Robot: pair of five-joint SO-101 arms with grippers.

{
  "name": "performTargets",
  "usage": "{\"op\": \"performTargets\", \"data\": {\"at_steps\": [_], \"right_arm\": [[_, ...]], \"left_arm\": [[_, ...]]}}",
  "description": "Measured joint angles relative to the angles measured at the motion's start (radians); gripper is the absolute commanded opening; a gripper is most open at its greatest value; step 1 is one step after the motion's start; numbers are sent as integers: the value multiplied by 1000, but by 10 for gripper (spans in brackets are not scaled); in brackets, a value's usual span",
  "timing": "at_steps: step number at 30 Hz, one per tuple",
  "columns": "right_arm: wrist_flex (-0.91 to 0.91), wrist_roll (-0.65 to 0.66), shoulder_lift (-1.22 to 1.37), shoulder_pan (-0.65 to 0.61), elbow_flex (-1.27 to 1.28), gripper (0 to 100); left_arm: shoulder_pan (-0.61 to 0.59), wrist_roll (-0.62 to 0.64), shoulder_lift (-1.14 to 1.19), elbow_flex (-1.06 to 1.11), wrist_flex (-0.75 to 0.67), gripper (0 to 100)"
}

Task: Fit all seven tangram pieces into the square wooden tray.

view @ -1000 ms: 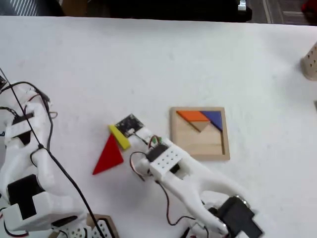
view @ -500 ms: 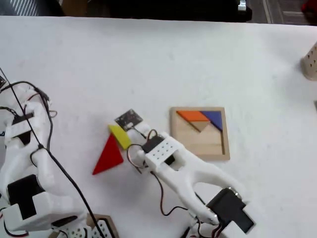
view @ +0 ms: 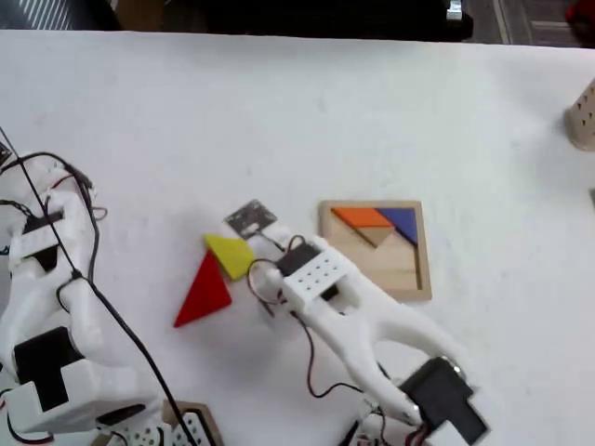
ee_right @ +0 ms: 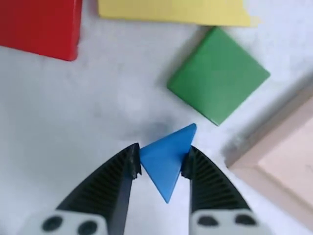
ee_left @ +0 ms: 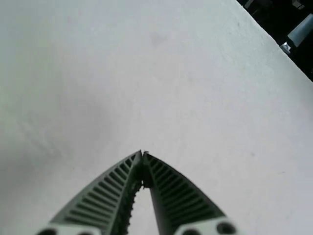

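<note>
1. High view: the square wooden tray [view: 381,267] lies right of the middle of the white table [view: 279,111]. Inside it, an orange piece [view: 362,216] fills the far left corner. A dark blue triangle [view: 403,223] fills the far right corner, and a small brown triangle [view: 376,236] sits just near them. The rest of the tray floor is bare. Left of the tray lies a yellow piece [view: 230,254], with a red triangle [view: 203,290] just beside it on the near side. The right arm [view: 321,279] reaches between the yellow piece and the tray. The left arm [view: 46,307] stands at the left edge, well apart from the pieces.

2. Left wrist view: the left gripper [ee_left: 142,159] is above bare table, and its two ribbed fingers meet at the tips with nothing between them.

3. Right wrist view: the right gripper [ee_right: 161,157] grips a small blue triangle [ee_right: 166,162], one finger on each side of it. Near it lies a green square [ee_right: 218,81], between the yellow piece [ee_right: 171,11] and a corner of the tray [ee_right: 274,161]. The red triangle [ee_right: 39,24] lies beside the yellow piece.
</note>
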Motion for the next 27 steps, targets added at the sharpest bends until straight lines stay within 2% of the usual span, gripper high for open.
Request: {"op": "performTargets", "data": {"at_steps": [3,7,11,14,20,27], "right_arm": [[48,3,-114,89,0,45],[57,3,-222,284,0,48],[21,61,-227,500,0,46],[-32,87,-175,608,-2,48],[-52,94,-20,700,-92,49],[-52,100,147,727,-187,63]], "left_arm": [[0,0,0,0,0,24],[0,0,0,0,0,24],[0,0,0,0,0,24],[0,0,0,0,0,24],[0,0,0,0,0,24],[0,0,0,0,0,24]]}}
